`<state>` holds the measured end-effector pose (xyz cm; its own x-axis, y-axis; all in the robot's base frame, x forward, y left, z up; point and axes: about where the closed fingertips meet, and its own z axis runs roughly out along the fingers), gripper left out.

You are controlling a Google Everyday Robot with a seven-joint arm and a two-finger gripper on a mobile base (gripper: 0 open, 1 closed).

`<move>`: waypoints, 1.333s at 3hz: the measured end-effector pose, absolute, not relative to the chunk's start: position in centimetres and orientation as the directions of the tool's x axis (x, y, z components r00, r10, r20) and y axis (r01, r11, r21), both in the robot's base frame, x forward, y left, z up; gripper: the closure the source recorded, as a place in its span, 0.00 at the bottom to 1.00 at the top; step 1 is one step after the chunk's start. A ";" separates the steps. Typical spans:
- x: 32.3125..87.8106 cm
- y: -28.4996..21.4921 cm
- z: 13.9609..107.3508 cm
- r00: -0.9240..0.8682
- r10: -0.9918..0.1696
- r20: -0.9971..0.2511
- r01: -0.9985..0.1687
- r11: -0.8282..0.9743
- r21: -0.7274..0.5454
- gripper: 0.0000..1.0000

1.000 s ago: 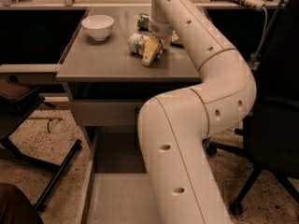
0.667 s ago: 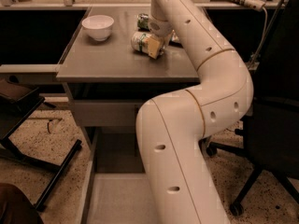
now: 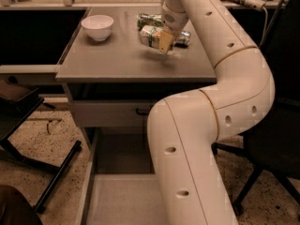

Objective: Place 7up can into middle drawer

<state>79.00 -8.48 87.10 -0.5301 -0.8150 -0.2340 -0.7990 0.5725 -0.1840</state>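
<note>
Holding the 7up can (image 3: 149, 35) on its side above the middle of the table (image 3: 117, 62): claw (image 3: 163, 42), closed onto the can's right end, with one yellowish finger (image 3: 166, 38) laid across it. Raised just off the tabletop, with a shadow directly beneath.

Also on the table:
- White bowl (image 3: 97, 26), upright, far left, well apart from the cans.
- Dark green can (image 3: 150, 19), lying just beyond the 7up can.
- Third can (image 3: 183, 37), lying just right of the claw, partly hidden by the arm; colours hard to tell.

Below the tabletop:
- Grey drawer front (image 3: 103, 114) with black handle (image 3: 141, 111), closed, partly covered by the arm.
- Middle drawer (image 3: 119, 200), pulled out toward the near edge, low left wall and flat floor showing, right side hidden behind the arm; well below and nearer than the 7up can.

Surroundings:
- White arm (image 3: 197, 139), rising from near right, bending over the table's right edge.
- Black chair (image 3: 276, 139), right of the table.
- Speckled floor (image 3: 42, 172), left.
</note>
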 end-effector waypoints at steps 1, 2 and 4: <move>76.5 -12.4 88.6 -0.518 -0.819 -0.245 -0.814 0.560 -0.151 1.00; 72.5 -17.6 89.1 -0.510 -0.825 -0.246 -0.834 0.544 -0.095 1.00; 69.6 -21.1 88.9 -0.469 -0.851 -0.235 -0.859 0.502 -0.104 1.00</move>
<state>69.57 -21.13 88.94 -0.4691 -0.8514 -0.2347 -0.8587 0.5018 -0.1041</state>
